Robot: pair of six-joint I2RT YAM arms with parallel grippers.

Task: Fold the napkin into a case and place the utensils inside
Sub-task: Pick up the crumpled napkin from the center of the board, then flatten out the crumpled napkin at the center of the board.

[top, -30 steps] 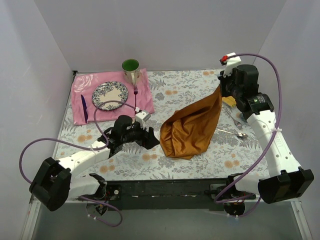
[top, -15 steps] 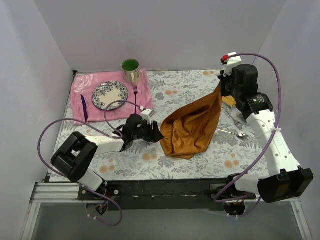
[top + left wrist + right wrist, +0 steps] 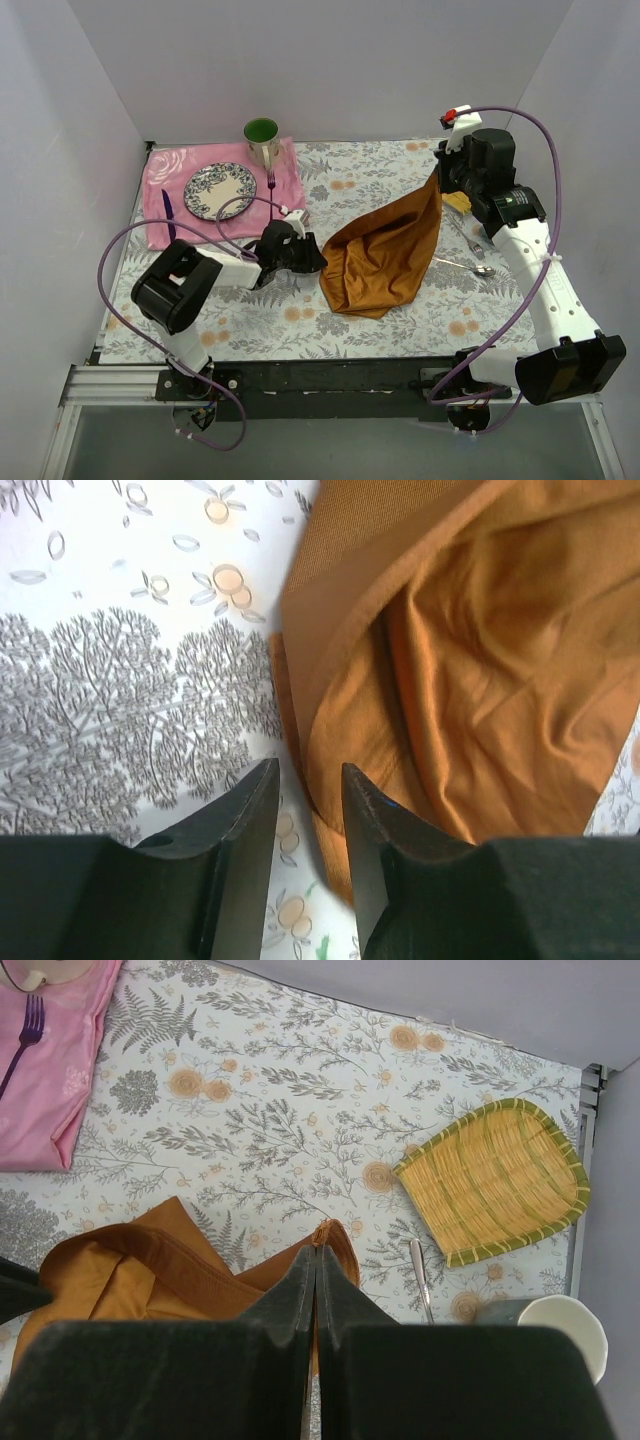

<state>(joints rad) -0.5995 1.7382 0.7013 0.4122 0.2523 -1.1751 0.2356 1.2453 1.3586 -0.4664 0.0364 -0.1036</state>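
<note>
My right gripper (image 3: 316, 1252) is clamped on the napkin (image 3: 385, 255) corner, holding it up mid-table. From overhead I can't read the left gripper (image 3: 308, 772). Its wrist view shows the jaws narrowly apart at the hem.

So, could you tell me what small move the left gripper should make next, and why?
Probably close the left gripper on the hem of the napkin: its jaws stand slightly apart with the cloth's edge between the tips, while the right gripper pinches the raised far corner.
</note>
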